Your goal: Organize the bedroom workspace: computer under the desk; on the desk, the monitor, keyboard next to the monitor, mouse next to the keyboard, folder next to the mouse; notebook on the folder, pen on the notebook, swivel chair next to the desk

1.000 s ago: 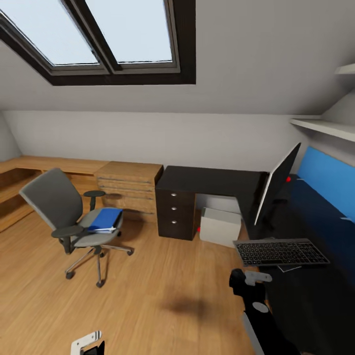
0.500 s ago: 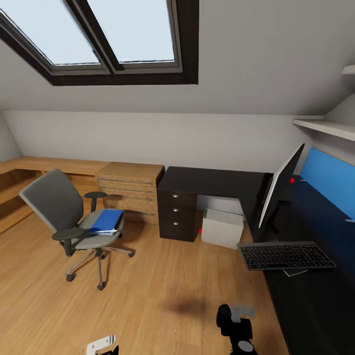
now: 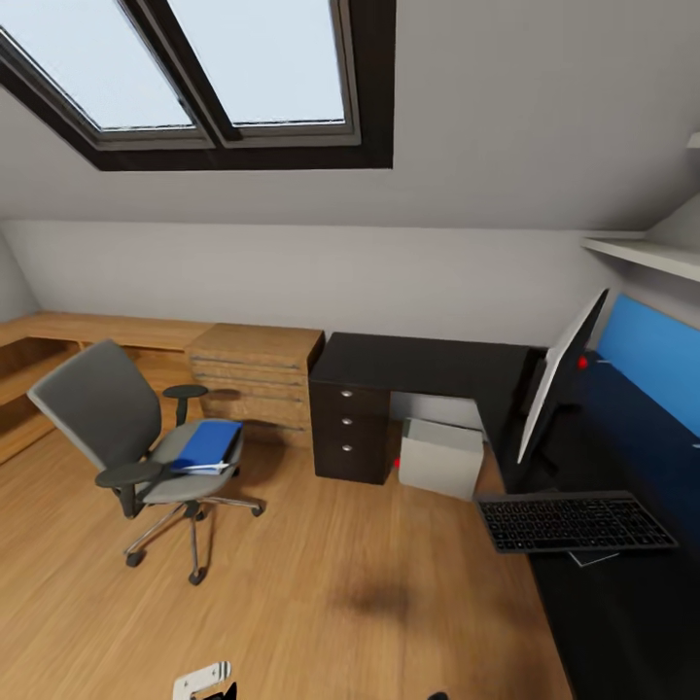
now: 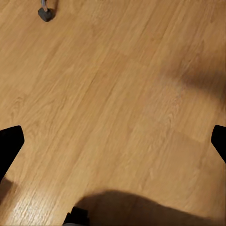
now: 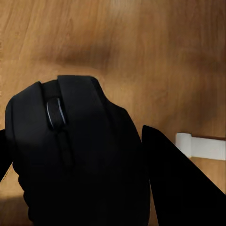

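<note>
Mouse (image 5: 70, 150): black, with its scroll wheel showing; your right gripper (image 5: 80, 179) is pinching it between the dark fingers (image 5: 174, 188), above the wooden floor (image 5: 155, 52).
Left gripper (image 4: 113, 141): spread wide, one dark fingertip at each edge of your left wrist view, nothing between them but bare floor boards; a chair caster (image 4: 45, 14) sits at the far corner.
Keyboard (image 3: 576, 522): dark, lying on the black desk (image 3: 418, 360) in front of the monitor, its near edge slightly over the desk's edge.
Monitor (image 3: 562, 387): standing on the desk, seen almost edge-on, screen turned toward the blue wall panel (image 3: 649, 365).
Computer (image 3: 440, 457): pale grey box on the floor under the desk, just beside the dark drawer unit (image 3: 350, 433).
Swivel chair (image 3: 126, 437): grey, well apart from the desk, out on the open floor near the wooden cabinet (image 3: 255, 374).
Folder (image 3: 207, 442): blue, lying on the chair seat, with white sheets under it.
Writing: you have no brand or label to read on any item; the key legends are too small to tell.
</note>
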